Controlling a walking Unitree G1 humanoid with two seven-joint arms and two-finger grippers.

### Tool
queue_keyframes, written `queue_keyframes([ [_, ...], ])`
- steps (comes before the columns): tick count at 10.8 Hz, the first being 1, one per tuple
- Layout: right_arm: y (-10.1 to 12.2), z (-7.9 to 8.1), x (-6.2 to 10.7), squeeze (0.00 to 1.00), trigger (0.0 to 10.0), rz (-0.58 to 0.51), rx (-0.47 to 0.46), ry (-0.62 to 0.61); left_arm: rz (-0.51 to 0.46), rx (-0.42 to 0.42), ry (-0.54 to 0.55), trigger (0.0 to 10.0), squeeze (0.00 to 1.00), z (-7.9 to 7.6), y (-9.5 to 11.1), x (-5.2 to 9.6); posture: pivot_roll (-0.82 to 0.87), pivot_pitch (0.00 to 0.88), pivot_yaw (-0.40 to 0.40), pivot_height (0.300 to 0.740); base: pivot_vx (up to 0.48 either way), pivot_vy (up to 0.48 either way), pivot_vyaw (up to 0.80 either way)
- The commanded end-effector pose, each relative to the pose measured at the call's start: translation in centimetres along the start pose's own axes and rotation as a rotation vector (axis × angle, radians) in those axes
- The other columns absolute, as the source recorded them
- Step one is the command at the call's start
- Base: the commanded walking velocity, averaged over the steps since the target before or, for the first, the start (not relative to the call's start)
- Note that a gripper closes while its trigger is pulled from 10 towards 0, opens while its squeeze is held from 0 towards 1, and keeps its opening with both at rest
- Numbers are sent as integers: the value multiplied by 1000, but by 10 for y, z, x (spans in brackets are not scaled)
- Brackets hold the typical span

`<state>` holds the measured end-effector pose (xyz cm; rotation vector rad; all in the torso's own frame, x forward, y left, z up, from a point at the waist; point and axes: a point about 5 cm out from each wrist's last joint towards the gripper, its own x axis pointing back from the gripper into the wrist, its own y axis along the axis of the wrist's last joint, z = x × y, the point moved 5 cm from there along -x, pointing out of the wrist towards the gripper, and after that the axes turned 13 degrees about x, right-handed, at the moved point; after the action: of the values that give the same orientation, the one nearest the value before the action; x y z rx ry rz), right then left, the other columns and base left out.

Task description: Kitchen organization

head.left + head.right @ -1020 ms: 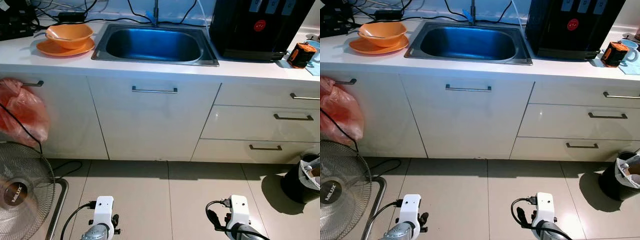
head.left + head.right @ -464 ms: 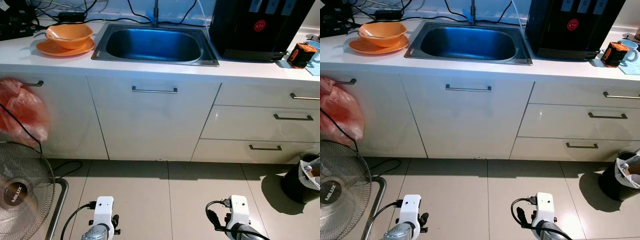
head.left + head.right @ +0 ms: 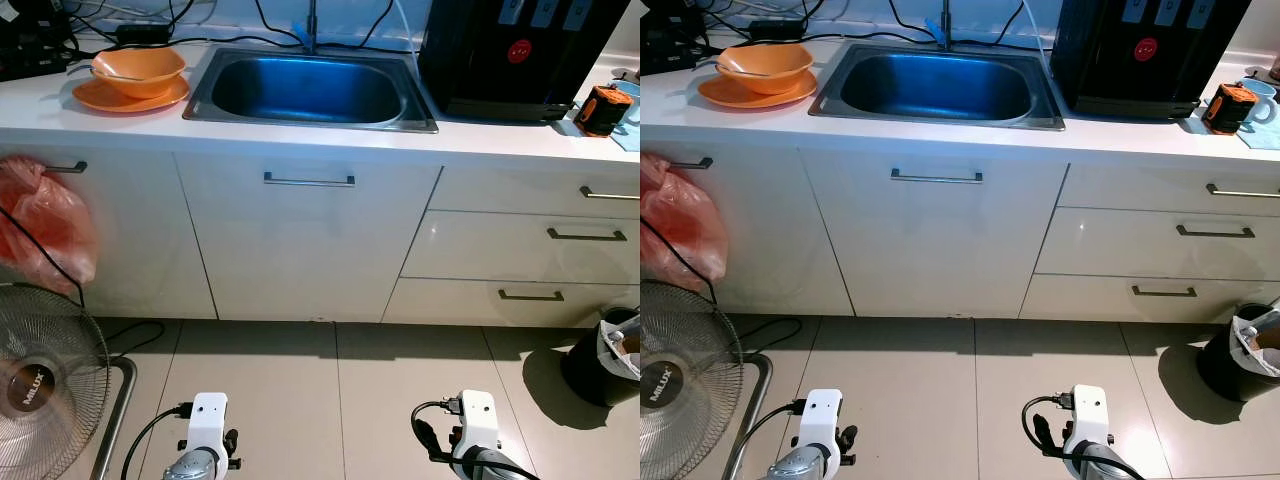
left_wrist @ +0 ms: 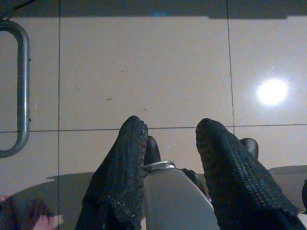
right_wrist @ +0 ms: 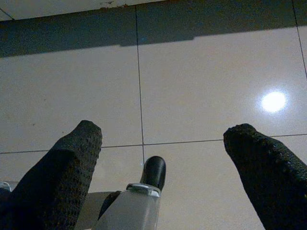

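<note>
floor tiles (image 5: 201,81) lie under both idle grippers: right gripper (image 5: 163,153) spread wide, left gripper (image 4: 168,143) slightly parted.

Head views bright, even, sharp; slight wide-angle bending at edges. Soft shadow band on floor tiles (image 3: 340,340) under cabinets (image 3: 305,250); bin (image 3: 605,355) casts shadow leftward. Wrist views dimmer, grainy; round ceiling-light glare on tiles; near fingers (image 5: 62,177) soft, out of focus.

White counter (image 3: 300,135) bears an orange plate (image 3: 130,97) with bowl (image 3: 138,70), black dispenser (image 3: 520,55); sink (image 3: 310,88) set between
</note>
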<state>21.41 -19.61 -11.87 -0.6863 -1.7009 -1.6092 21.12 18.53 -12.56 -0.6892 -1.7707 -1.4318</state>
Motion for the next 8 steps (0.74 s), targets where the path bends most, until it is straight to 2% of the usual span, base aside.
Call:
queue_keyframes([
  [1,-3,-3,1,0,10000,15,3,-4,13,-7,-2,10000,0,-1,-4,0,40,0,-51,740,0,0,0],
  [8,-3,-3,1,0,10000,15,3,-4,13,-7,-2,10000,0,-1,-4,0,40,0,-51,740,0,0,0],
])
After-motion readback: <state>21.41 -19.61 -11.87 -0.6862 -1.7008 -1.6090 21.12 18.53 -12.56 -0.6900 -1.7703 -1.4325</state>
